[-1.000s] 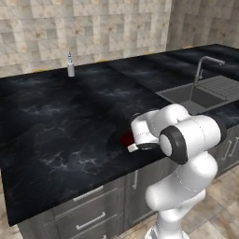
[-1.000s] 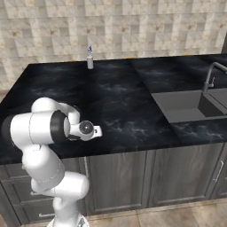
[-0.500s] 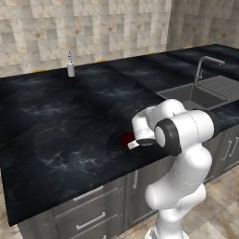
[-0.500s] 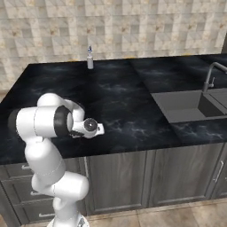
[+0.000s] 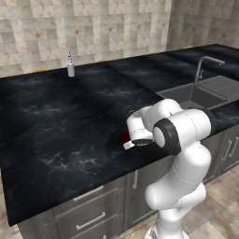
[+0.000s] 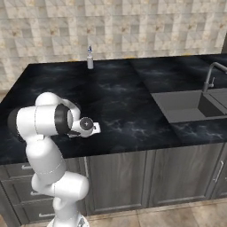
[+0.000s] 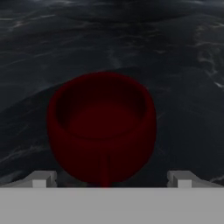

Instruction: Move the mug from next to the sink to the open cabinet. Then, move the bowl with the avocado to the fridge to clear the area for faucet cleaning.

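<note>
**Item: mug, gripper poised above, first leg of task**

Mug (image 7: pixel 101 127): dark red, upright on the black counter (image 5: pixel 56 121), well left of the sink (image 5: pixel 191 95), near the front edge. Handle faces the hand camera.
Gripper (image 7: pixel 109 178): jaws spread wide, tips either side of the mug, nothing held.
Faucet (image 5: pixel 205 65): behind the sink.
Bottle (image 5: pixel 70 65): at the back wall, far from the sink.
Risk: rounded wall may squirt out of closing tips; a low, off-centre pinch could nudge the mug towards the edge
</note>
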Available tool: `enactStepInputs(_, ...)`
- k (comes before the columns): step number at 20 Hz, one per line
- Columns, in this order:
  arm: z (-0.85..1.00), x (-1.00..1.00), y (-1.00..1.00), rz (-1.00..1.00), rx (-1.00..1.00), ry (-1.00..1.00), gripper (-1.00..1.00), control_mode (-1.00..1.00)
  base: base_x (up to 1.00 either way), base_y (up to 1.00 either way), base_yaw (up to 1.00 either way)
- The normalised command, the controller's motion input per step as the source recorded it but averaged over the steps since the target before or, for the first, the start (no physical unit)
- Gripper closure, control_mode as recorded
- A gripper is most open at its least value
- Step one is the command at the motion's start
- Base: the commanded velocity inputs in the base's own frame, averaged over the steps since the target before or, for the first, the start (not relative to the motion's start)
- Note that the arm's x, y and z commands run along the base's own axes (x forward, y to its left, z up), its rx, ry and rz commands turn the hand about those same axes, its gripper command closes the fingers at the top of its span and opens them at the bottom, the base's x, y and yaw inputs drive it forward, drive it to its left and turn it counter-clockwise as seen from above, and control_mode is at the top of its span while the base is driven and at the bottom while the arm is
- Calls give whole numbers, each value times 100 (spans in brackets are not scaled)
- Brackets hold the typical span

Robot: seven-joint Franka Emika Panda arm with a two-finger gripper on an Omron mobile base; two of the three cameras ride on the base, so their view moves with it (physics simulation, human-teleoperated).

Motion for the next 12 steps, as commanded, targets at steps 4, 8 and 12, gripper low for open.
enactStepInputs(4, 0, 0, 0, 0, 0, 0, -100, -100, 0, 0, 0)
enactStepInputs(8, 0, 0, 0, 0, 0, 0, 100, -100, 0, 0, 0)
enactStepInputs(12, 0, 0, 0, 0, 0, 0, 100, -100, 0, 0, 0)
